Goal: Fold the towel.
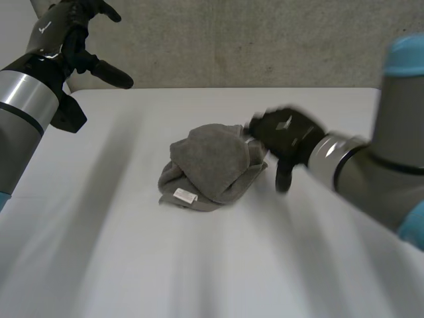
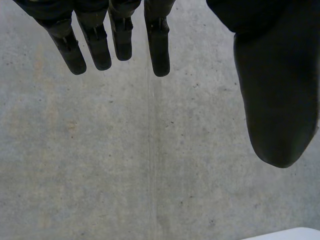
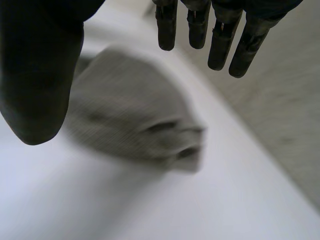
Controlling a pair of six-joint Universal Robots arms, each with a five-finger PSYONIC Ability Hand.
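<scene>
Near the middle of the white table [image 1: 132, 265], the grey towel [image 1: 212, 165] is lying in a loose, rumpled heap, its folds wrapping over one another and a small white label [image 1: 185, 195] showing on its near edge. Off to its right side, the robot's right hand [image 1: 285, 132] is hovering just beside the heap; whether it is touching the cloth I cannot tell. Seen from its own wrist, its fingers [image 3: 220, 40] are hanging straight and its thumb [image 3: 40, 75] is standing well apart from them. The hand is released and holding nothing, with the towel lying on the table beyond the palm. Over at the far left corner of the table, the left hand [image 1: 73, 33] is hanging raised in the air, well apart from the towel. Its fingers are stretching out straight with the thumb spread wide, and it is gripping nothing, facing the bare concrete wall [image 2: 150, 165] behind the table.
</scene>
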